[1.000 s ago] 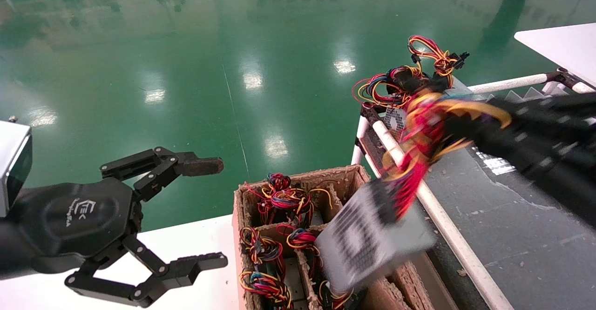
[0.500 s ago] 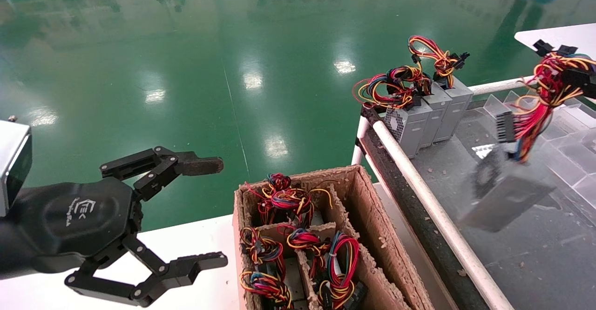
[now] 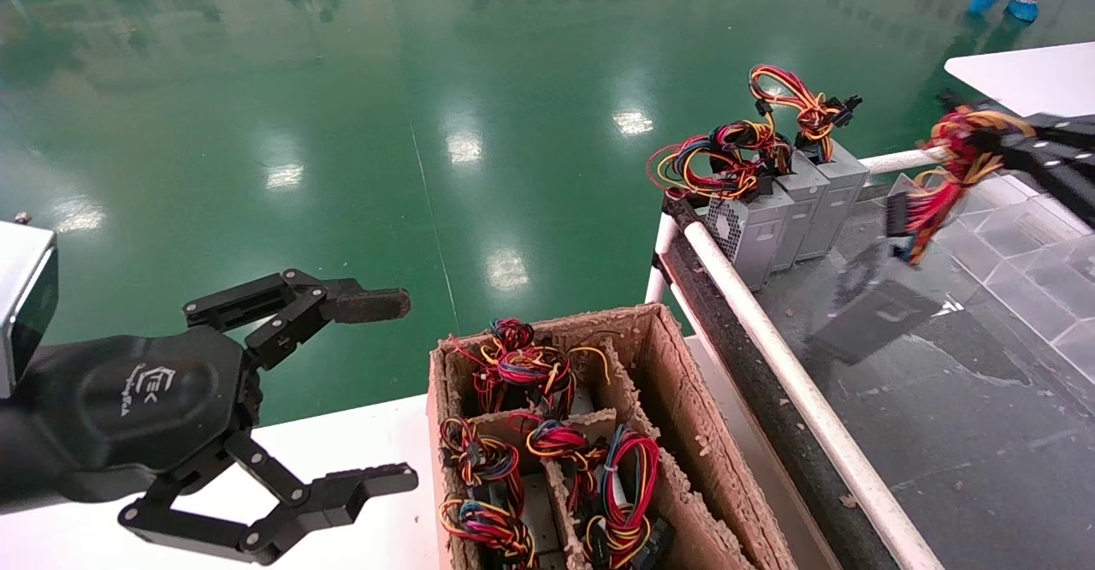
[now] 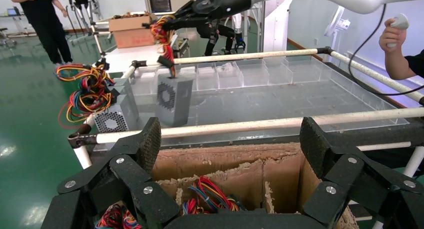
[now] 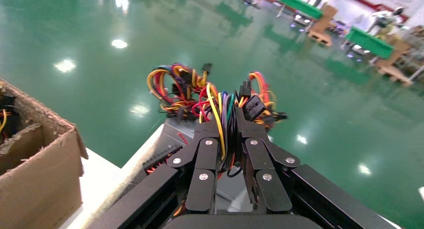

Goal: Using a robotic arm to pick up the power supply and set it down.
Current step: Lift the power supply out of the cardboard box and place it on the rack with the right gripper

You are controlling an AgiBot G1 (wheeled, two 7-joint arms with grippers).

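Idle at 8 o'clock: left end effector [image 3: 359,399], fingers spread wide, holding nothing. At 2 o'clock: right end effector [image 3: 984,144] clamped on wire bundle [image 5: 223,116], power supply [image 3: 873,317] dangling above clear tray [image 4: 280,96], near three upright units [image 3: 791,206]

White logo on left robotic arm [image 3: 137,399] palm, lettering unreadable; no other text legible.

Power supply [image 3: 873,317] dangling by wires from right claw [image 3: 984,144]
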